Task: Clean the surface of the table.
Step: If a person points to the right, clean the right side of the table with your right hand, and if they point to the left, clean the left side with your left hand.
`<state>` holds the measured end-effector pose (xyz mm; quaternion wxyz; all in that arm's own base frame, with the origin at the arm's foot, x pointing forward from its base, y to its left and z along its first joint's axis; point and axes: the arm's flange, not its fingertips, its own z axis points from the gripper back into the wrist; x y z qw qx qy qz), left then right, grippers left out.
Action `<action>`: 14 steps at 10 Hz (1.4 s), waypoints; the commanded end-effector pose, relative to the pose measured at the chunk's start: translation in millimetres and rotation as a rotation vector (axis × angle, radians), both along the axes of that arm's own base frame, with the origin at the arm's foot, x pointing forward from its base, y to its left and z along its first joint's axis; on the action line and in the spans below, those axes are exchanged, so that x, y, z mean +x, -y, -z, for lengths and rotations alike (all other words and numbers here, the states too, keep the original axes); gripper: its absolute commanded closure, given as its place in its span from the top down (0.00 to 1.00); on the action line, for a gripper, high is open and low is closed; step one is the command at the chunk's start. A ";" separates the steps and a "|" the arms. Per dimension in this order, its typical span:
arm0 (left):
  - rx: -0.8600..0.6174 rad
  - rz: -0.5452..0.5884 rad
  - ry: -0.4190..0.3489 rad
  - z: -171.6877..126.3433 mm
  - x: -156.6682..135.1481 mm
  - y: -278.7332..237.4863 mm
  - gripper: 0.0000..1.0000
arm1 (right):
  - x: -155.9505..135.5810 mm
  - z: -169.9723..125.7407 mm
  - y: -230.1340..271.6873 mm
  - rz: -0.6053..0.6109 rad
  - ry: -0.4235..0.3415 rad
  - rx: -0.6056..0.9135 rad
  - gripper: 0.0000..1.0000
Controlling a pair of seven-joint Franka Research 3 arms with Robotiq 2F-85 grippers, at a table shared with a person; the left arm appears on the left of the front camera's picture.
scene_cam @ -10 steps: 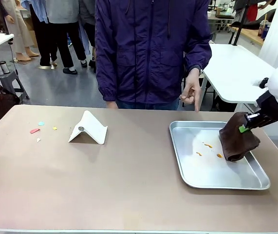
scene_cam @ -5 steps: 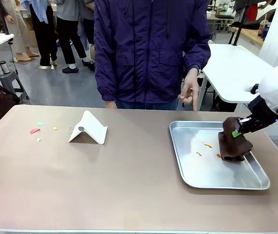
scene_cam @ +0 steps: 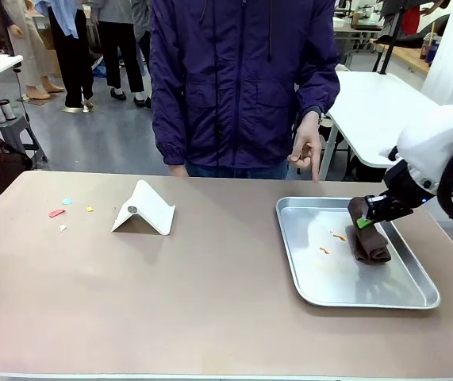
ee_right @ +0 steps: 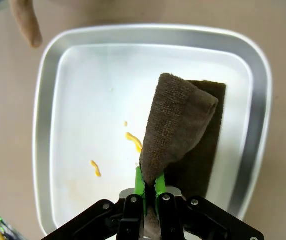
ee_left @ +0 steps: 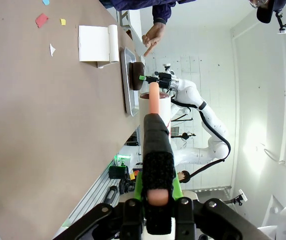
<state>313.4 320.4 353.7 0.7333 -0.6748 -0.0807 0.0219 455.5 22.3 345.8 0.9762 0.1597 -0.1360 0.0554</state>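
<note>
Worktop: the beige-brown worktop (scene_cam: 210, 309) spanned the whole front view, from the robot's side to the person at the far edge.
Tray: a silver metal tray (scene_cam: 305, 295) lay flat on the right part of the worktop, near the far edge.
Right end effector: the right end effector (scene_cam: 366, 223) hung over the tray's right half, its green pads pressed together on a fold of a brown cloth (scene_cam: 370, 244).
Brown cloth: the pinched part rose as a cone from the pads, while the rest lay flat on the tray floor along its right side.
Orange smears: a few small orange smears (scene_cam: 338, 236) sat on the tray floor just left of the cloth, apart from it.
Left end effector: in the left wrist view, the left end effector (ee_left: 154, 119) was held clear of the worktop, its fingers shut on a salmon-pink stick (ee_left: 154, 97) that stuck out past the tips.
White folded card: a white folded card (scene_cam: 143, 208) stood tent-like on the worktop's left half, well apart from the tray.
Coloured scraps: small coloured scraps (scene_cam: 57, 213) were scattered on the worktop, left of the card.
Person's hand: the person's hand (scene_cam: 307, 151) hung above the far edge near the tray's far left corner, one finger pointing down.
</note>
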 end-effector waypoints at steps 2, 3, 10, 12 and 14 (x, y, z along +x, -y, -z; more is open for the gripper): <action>0.006 0.008 -0.006 -5.0 -3.6 0.7 0.09 | 17.1 19.7 -16.0 0.002 -0.030 0.089 0.08; 0.006 0.008 -0.006 -5.0 -3.6 0.7 0.09 | 18.9 25.3 -23.6 -0.006 -0.046 0.108 0.08; 0.006 0.008 -0.006 -5.0 -3.6 0.7 0.09 | 10.0 36.7 -82.2 -0.074 -0.085 0.247 0.08; 0.006 0.008 -0.006 -5.0 -3.6 0.7 0.09 | 6.6 36.2 -96.2 -0.093 -0.116 0.248 0.08; 0.006 0.008 -0.006 -5.0 -3.6 0.7 0.09 | -0.6 29.2 -105.5 -0.113 -0.101 0.244 0.08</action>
